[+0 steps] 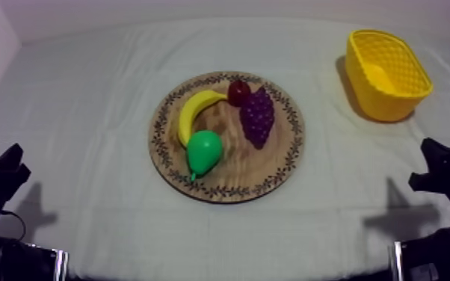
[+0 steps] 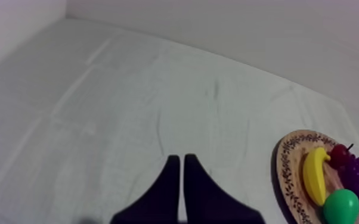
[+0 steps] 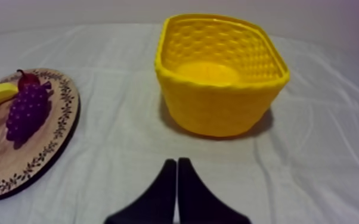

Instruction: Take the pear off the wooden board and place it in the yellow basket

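Green pear lay on round wooden board ahead-right of left pincer, yellow basket stood ahead of right pincer, both pincers were closed, empty

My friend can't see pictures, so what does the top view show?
A round wooden board holds a green pear, a banana, a bunch of grapes and a small red fruit. A yellow basket stands apart, to its right.

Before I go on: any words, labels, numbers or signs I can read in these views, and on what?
None can be read.
The board has a leaf pattern round its rim, no letters.
The basket, the pear and the cloth carry no text.
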`<action>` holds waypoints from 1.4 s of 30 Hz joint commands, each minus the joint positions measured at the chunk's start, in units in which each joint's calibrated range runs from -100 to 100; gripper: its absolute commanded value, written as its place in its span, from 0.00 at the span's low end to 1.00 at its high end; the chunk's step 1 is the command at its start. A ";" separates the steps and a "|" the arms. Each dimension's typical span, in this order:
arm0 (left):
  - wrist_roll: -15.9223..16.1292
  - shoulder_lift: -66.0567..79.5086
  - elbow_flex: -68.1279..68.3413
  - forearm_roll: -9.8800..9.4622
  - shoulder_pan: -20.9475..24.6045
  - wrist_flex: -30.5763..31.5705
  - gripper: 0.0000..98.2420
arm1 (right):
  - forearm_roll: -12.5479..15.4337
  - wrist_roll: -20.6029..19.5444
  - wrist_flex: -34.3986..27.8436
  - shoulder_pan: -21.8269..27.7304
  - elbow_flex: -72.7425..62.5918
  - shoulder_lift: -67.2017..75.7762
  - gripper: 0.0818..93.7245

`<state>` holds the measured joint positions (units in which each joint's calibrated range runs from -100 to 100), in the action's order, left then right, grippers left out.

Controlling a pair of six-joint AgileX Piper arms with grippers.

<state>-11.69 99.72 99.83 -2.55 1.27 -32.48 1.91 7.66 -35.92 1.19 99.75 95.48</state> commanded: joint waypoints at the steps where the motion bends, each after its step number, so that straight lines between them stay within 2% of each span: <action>1: 0.00 0.02 -0.05 -0.01 0.00 -0.01 0.00 | -0.69 -1.28 1.31 -0.63 -0.51 -1.35 0.00; 7: 0.00 0.02 -0.05 -0.01 0.00 -0.01 0.00 | -2.55 -5.64 2.68 -2.87 -8.97 -12.14 0.00; 10: 0.00 0.02 -0.05 -0.01 0.00 -0.01 0.00 | -1.42 -6.36 0.47 -3.40 -17.14 -20.06 0.00; 13: 0.00 0.02 -0.05 -0.01 0.00 -0.01 0.00 | 0.96 -5.88 -2.68 -3.64 -26.06 -28.17 0.00; 18: 0.00 0.02 -0.05 -0.01 0.00 -0.01 0.00 | 4.80 -5.21 -11.16 -4.71 -41.29 -40.52 0.00; 25: 0.00 0.02 -0.05 -0.01 0.00 -0.01 0.00 | 7.79 -6.76 -26.61 -8.08 -60.66 -55.73 0.00; 31: 0.00 0.02 -0.05 -0.01 0.00 -0.01 0.00 | 6.42 -11.34 -35.07 -14.92 -70.64 -66.70 0.00; 36: 0.00 0.02 -0.05 -0.01 0.00 -0.01 0.00 | 4.43 -15.93 -38.70 -21.44 -74.71 -74.32 0.00; 42: 0.00 0.02 -0.05 -0.01 0.00 -0.01 0.00 | 4.70 -19.54 -41.12 -26.06 -77.70 -82.03 0.00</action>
<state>-11.69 99.72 99.83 -2.55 1.27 -32.48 6.54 -10.53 -76.92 -22.97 22.40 16.07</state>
